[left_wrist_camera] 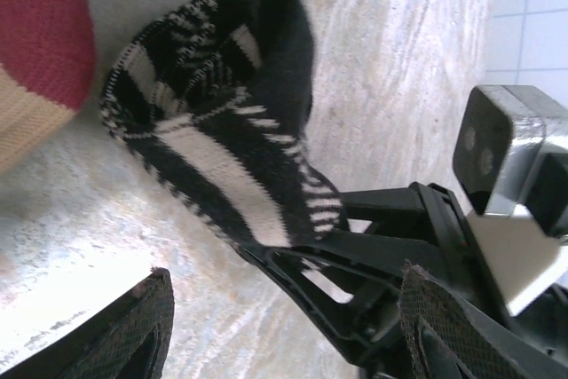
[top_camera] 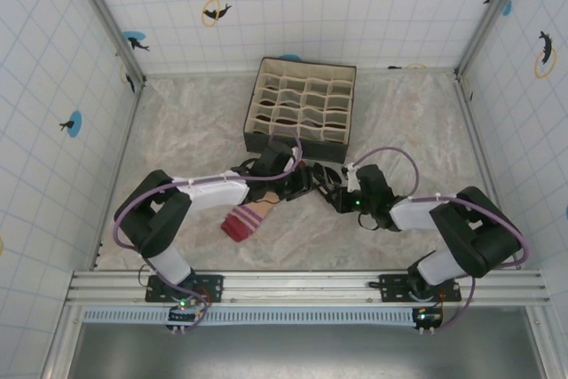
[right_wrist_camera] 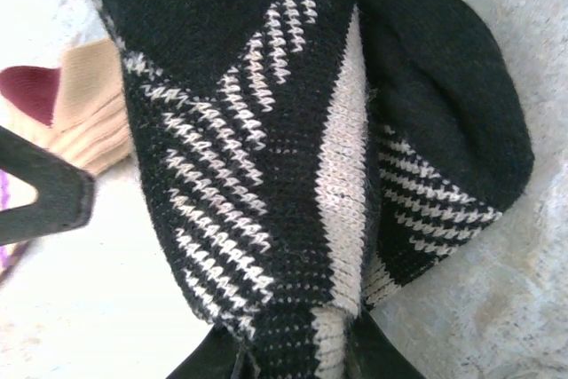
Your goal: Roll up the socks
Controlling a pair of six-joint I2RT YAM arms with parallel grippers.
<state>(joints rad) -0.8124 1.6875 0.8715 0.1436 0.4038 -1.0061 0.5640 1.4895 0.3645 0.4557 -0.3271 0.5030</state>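
The black-and-white striped sock [right_wrist_camera: 293, 157] is bunched and folded, and my right gripper [right_wrist_camera: 297, 354] is shut on its lower edge. From the left wrist view, that sock [left_wrist_camera: 213, 122] hangs off the right gripper's black fingers [left_wrist_camera: 355, 250] just above the table. My left gripper [left_wrist_camera: 284, 335] is open, its mesh-padded fingertips [left_wrist_camera: 133, 335] spread wide above the sock and touching nothing. The peach sock [top_camera: 248, 217], with its dark red end, lies flat under the left arm. Both grippers, left [top_camera: 297, 179] and right [top_camera: 330, 191], meet at the table's middle.
A fabric organiser box [top_camera: 302, 108] with several small compartments stands at the back centre, just behind the grippers. Tiled walls enclose the marbled table [top_camera: 195, 130]. The peach sock's red part [left_wrist_camera: 40, 33] lies close to the striped one.
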